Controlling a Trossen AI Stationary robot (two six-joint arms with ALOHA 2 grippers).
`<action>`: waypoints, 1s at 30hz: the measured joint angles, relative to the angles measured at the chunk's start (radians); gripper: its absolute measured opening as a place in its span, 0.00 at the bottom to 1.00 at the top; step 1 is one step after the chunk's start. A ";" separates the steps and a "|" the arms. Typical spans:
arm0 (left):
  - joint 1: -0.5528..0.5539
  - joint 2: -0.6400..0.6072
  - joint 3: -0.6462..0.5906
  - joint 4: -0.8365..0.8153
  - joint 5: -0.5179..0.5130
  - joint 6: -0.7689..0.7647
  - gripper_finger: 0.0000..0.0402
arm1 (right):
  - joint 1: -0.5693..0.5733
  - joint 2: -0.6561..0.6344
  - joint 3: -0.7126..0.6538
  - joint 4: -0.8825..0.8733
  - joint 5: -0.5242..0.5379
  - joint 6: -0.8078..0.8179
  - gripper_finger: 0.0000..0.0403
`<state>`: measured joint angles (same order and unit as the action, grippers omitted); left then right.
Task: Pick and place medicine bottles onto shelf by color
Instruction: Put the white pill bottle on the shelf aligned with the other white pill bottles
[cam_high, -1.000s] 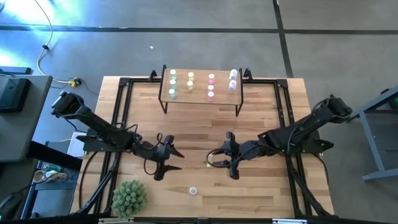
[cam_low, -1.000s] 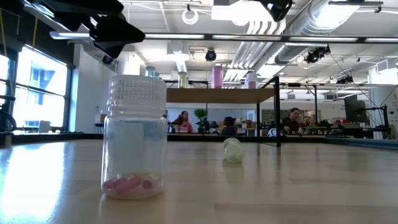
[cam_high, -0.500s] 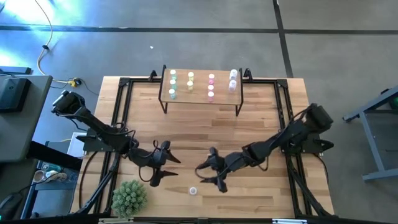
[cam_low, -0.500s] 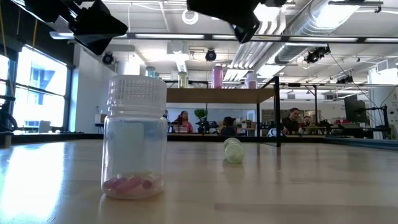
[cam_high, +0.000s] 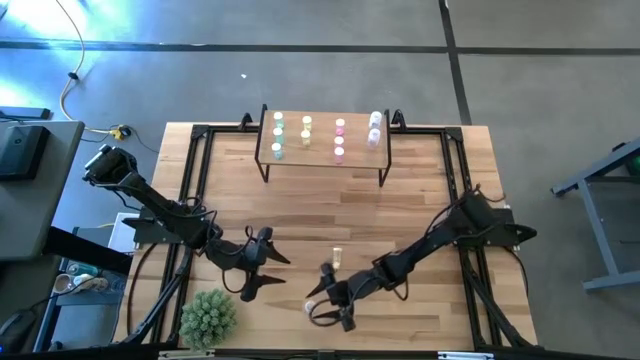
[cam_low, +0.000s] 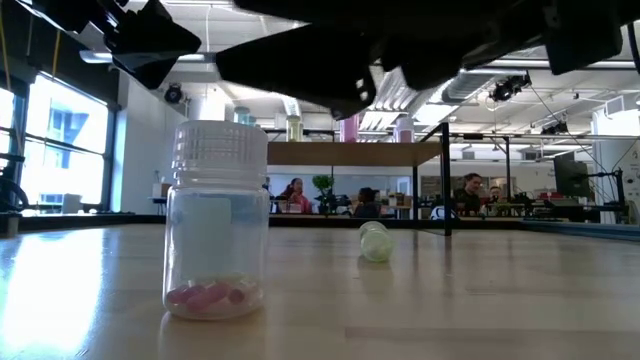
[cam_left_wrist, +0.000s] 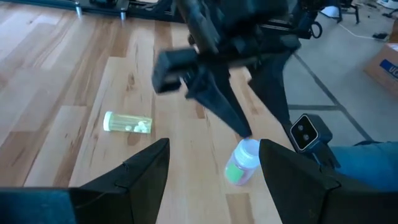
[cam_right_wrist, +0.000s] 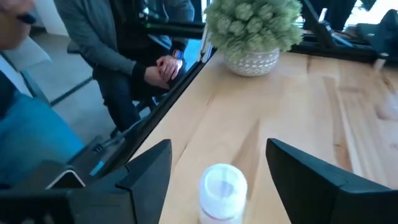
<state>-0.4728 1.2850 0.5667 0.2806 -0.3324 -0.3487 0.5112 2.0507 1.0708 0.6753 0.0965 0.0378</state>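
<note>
Pink-pill bottle (cam_high: 311, 306) stands upright, cap up, between the right gripper's (cam_high: 327, 307) spread fingers.

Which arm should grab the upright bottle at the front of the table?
The right. Its open gripper already straddles the upright bottle; the left gripper hangs off to the side.

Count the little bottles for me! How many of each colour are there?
Green bottles: 3
Yellow bottles: 3
Pink bottles: 4
White bottles: 2
Total: 12
</note>
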 joint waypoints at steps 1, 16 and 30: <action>0.000 0.000 0.000 0.000 -0.004 0.000 0.59 | 0.001 0.018 0.020 -0.001 0.000 -0.009 0.63; 0.000 0.000 0.000 0.000 -0.020 0.000 0.59 | 0.002 0.066 0.120 -0.223 0.008 -0.003 0.63; 0.000 0.000 0.000 0.000 -0.020 0.000 0.59 | -0.001 0.065 0.120 -0.240 0.007 0.014 0.56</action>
<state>-0.4728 1.2854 0.5667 0.2806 -0.3523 -0.3489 0.5106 2.1159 1.1908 0.4355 0.1034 0.0520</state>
